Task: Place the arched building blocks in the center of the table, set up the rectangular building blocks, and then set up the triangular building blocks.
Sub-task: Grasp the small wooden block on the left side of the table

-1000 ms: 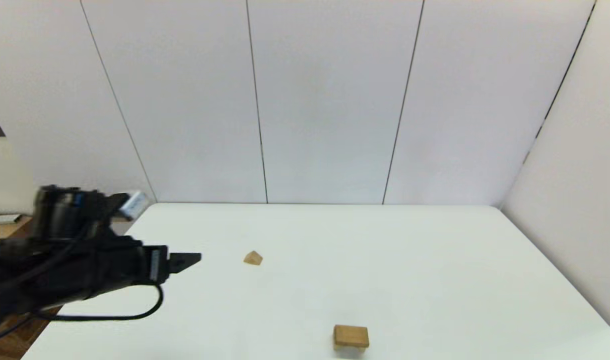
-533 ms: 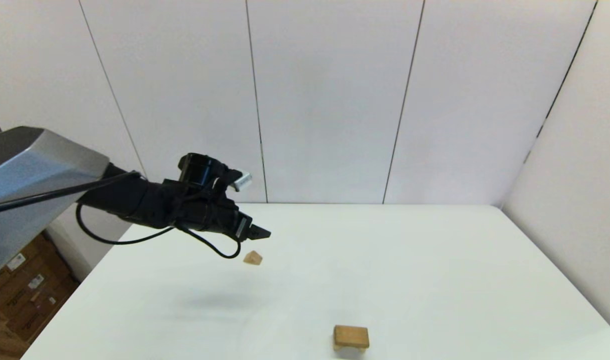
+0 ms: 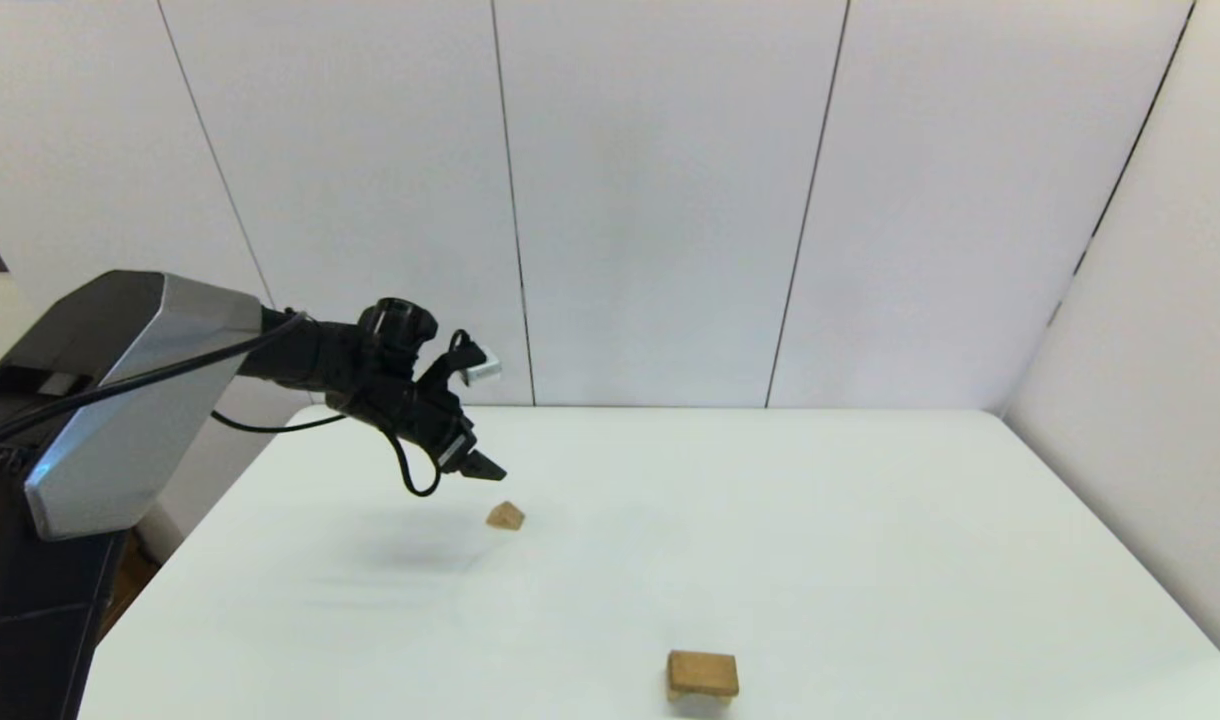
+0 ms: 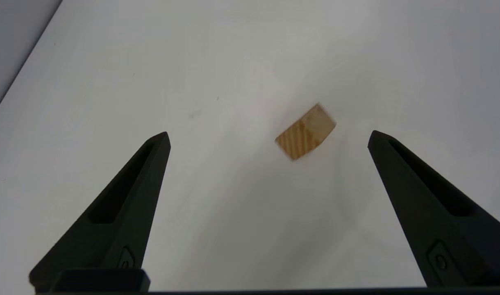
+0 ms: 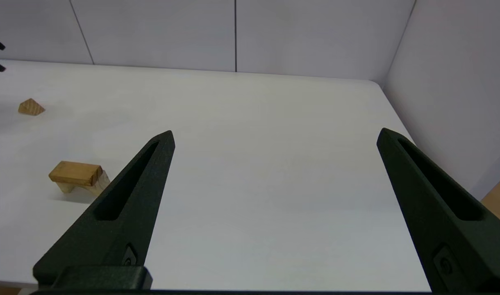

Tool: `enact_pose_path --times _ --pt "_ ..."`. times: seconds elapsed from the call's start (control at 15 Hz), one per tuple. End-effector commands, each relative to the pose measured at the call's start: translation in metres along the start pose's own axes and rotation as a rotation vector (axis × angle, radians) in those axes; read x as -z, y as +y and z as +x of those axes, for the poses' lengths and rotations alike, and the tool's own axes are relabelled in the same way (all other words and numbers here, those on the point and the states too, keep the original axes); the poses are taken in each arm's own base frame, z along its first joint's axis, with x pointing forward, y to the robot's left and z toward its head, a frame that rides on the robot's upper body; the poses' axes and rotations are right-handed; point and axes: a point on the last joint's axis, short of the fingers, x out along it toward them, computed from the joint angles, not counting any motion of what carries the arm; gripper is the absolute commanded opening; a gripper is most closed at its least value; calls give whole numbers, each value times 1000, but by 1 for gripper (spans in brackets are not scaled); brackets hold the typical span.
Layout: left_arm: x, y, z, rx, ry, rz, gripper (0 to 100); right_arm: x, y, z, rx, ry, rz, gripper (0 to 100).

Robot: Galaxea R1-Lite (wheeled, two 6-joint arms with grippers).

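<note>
Overhead, the left hand [image 3: 485, 468] hangs in the air above the left part of the tabletop [image 3: 820, 520], nearer the far edge than the near one, its fingers spread wide apart and gripping nothing. From the left wrist view the two black fingers [image 4: 127, 205] stand far apart with the triangular block [image 4: 305, 131] on the white surface beyond them, lying closer to one finger than the other and touching neither. In the head view this small tan wedge [image 3: 506, 515] sits just below and slightly right of the hand's tip, peak upward, apart from it.

Near the tabletop's front edge, a little right of its middle, stands the arched block [image 3: 703, 688], pale tan, resting on its two short legs. On top of it lies the rectangular block [image 3: 703, 670], a darker orange-brown slab laid flat across it; the right wrist view shows the slab [image 5: 75, 172] covering the arch [image 5: 96, 185] with the pale legs showing beneath. The wedge [image 5: 31, 107] lies well apart from this pair, toward the far left.

The right hand [image 5: 274, 139] is released too, its fingers spread wide over the near right side of the tabletop, holding nothing.
</note>
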Motion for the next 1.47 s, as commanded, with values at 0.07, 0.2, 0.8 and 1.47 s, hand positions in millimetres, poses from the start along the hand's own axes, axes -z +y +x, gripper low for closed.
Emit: enact_pose_path --times 0.07,0.2,0.8,1.47 --pt "-4 3 -24 129 138 84 100 0 0 0 -1 1 0 100" --pt "-6 2 -21 128 127 142 100 0 0 0 -1 1 0 100" --pt "-7 -22 24 222 175 319 100 0 0 0 -1 1 0 100" --pt "-3 -18 39 201 156 348 0 0 0 0 -1 0 -1 100"
